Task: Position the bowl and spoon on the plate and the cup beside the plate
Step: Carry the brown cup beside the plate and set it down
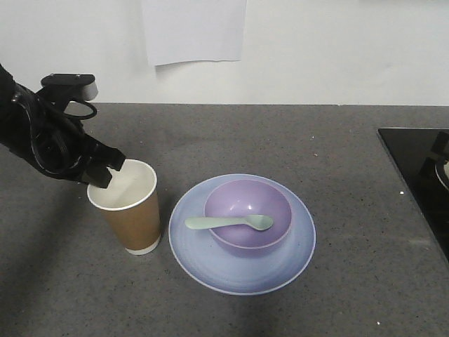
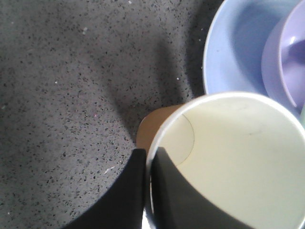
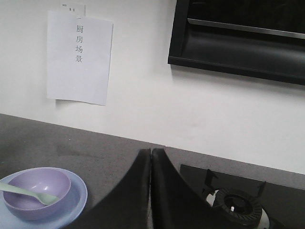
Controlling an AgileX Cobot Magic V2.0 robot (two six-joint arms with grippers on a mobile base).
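The brown paper cup (image 1: 128, 210) stands upright on the grey counter, just left of the pale blue plate (image 1: 210, 270). My left gripper (image 1: 105, 172) is shut on the cup's rim at its far left side, one finger inside and one outside (image 2: 148, 155). The lavender bowl (image 1: 247, 210) sits in the middle of the plate, and the mint spoon (image 1: 228, 223) lies across the bowl with its handle pointing left. My right gripper (image 3: 150, 153) is shut on nothing, up above the counter right of the plate (image 3: 76, 200) and bowl (image 3: 33, 186).
A black stove top (image 1: 414, 175) with a burner (image 3: 236, 205) takes up the counter's right end. A white wall runs behind the counter, with a paper sheet (image 1: 193, 28) and a black range hood (image 3: 238, 38) on it.
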